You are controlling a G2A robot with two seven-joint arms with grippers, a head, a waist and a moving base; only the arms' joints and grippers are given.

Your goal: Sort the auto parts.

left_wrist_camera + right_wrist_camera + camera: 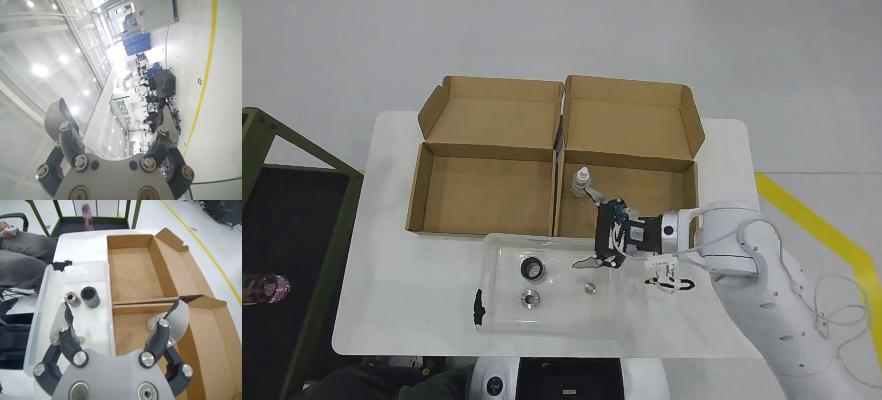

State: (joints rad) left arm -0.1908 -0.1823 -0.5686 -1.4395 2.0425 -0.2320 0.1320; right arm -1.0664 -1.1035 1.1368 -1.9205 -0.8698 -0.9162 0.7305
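My right fingers [180, 317] hung wide apart, empty, straddling the wall between the clear tray [37, 313] and a cardboard box [128, 330]. My left fingers [56, 113] were spread wide too, holding nothing.

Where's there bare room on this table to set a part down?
The left box floor is bare; so is the table strip left of it. The right box is free except a white part by the shared wall. The tray is crowded: three parts, plus the right gripper over its right end.
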